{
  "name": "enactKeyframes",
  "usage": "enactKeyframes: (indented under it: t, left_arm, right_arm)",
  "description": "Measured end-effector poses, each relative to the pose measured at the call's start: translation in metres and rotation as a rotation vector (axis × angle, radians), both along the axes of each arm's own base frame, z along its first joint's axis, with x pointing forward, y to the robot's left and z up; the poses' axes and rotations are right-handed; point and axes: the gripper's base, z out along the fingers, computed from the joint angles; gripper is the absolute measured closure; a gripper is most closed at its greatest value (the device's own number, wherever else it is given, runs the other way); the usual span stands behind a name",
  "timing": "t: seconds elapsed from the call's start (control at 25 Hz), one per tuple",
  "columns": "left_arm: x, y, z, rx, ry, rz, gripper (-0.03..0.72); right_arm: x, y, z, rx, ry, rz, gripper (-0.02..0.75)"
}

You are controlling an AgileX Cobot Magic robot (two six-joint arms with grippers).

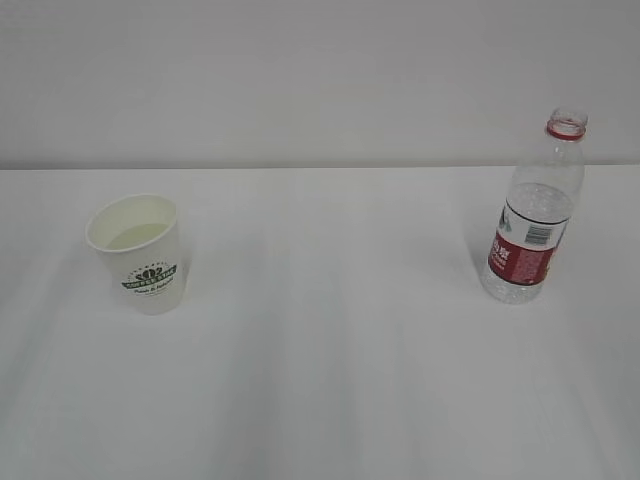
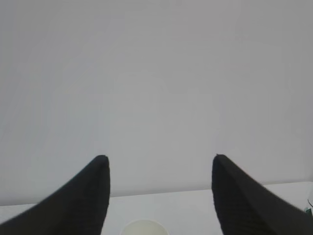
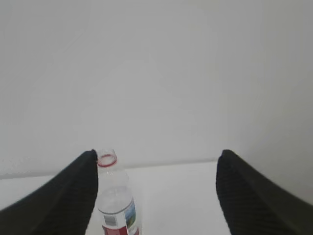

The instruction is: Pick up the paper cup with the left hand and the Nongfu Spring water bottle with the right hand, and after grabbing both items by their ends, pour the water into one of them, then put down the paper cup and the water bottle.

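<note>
The white paper cup (image 1: 140,255) with a green logo stands upright on the left of the table, with faintly yellowish water (image 1: 135,236) inside. The uncapped Nongfu Spring water bottle (image 1: 535,210) with its red label stands upright on the right. Neither hand shows in the exterior view. In the left wrist view my left gripper (image 2: 159,157) is open, and the cup's rim (image 2: 144,227) peeks in at the bottom edge between the fingers. In the right wrist view my right gripper (image 3: 156,152) is open and holds nothing. The bottle (image 3: 115,196) stands just inside its left finger, and touch cannot be told.
The white table (image 1: 330,350) runs back to a plain pale wall (image 1: 320,80). Nothing else stands between the cup and the bottle.
</note>
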Motion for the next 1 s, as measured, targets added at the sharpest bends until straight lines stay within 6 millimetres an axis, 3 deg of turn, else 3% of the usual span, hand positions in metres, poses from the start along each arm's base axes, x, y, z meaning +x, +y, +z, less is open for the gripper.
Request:
enactKeyframes:
  t: [0.24,0.56,1.0]
  left_arm:
    - [-0.005,0.003,0.004,0.039,0.133,0.010,0.210]
    - [-0.020,0.008,0.008,0.099,0.359,0.024,0.210]
    - [-0.052,0.016,-0.001,0.090,0.432,-0.001,0.244]
  right_arm:
    - [-0.008,-0.003,-0.007,0.004,0.149,-0.026,0.170]
    - [-0.015,0.005,-0.011,-0.050,0.280,0.082,0.170]
    - [-0.032,0.008,-0.023,-0.053,0.398,0.130,0.170]
